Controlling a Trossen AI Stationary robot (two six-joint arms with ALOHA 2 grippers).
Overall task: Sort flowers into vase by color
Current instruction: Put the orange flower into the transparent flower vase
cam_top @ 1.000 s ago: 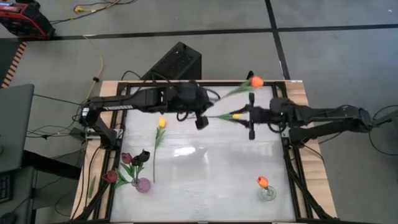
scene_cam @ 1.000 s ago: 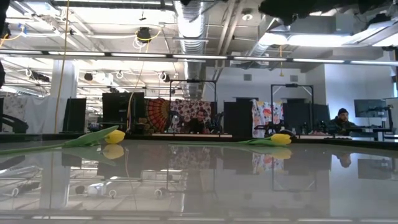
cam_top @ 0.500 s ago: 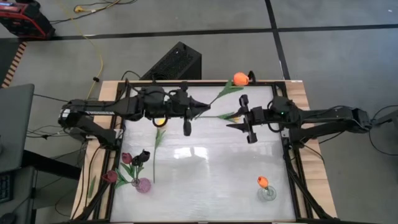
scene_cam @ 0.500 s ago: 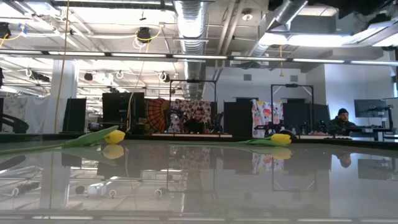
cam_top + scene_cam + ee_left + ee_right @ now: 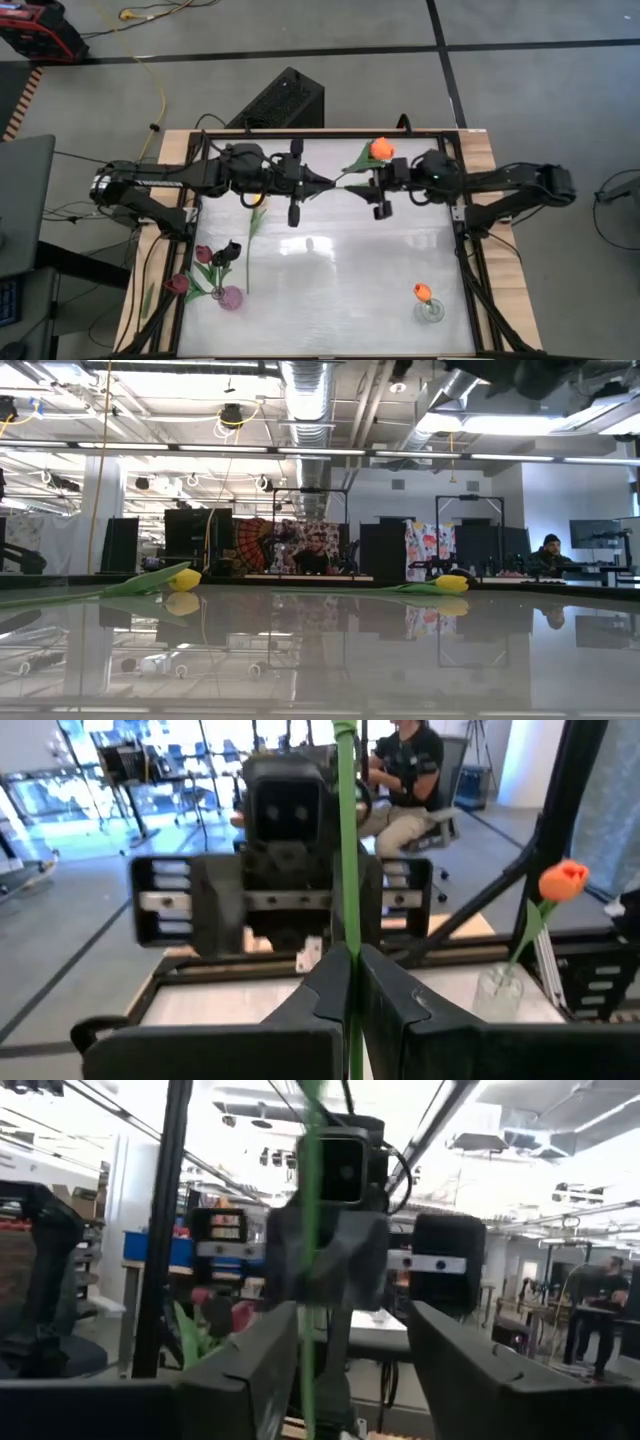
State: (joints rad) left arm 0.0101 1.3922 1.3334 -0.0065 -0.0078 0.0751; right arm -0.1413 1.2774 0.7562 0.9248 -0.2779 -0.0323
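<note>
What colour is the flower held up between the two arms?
Orange, on a green stem; the tulip shows best in the high view.

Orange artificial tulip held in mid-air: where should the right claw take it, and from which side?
Grip the thin green stem of the orange artificial tulip, between the left claw, shut on it, and the head. The open right claw faces it, so come in from there.

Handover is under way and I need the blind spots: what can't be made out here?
- Low view: both grippers cut off above the top edge.
- High view: the yellow tulip head partly hidden under the left arm.
- Right wrist view: the green stem blurred; contact with the right gripper unclear.
</note>
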